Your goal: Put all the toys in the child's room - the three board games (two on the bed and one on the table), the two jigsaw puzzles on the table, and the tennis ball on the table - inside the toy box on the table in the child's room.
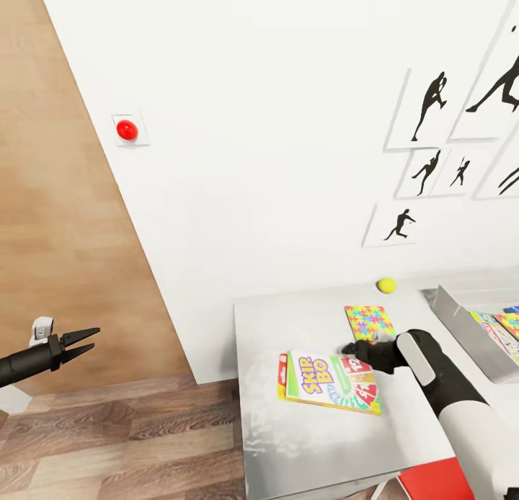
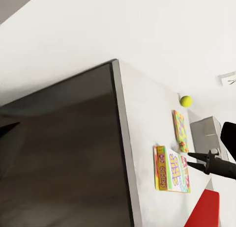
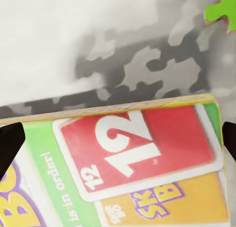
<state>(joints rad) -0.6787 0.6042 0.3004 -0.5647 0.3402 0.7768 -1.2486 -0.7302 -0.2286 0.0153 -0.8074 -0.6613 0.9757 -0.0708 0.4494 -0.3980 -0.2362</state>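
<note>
We see a plain white wall carrying a round red button on a white plate and black sports-silhouette pictures. A wood-panel door meets a brown wood-plank floor beside the pale grey bench.

Glossy printed cardboard board game, wood-plank floor
</note>
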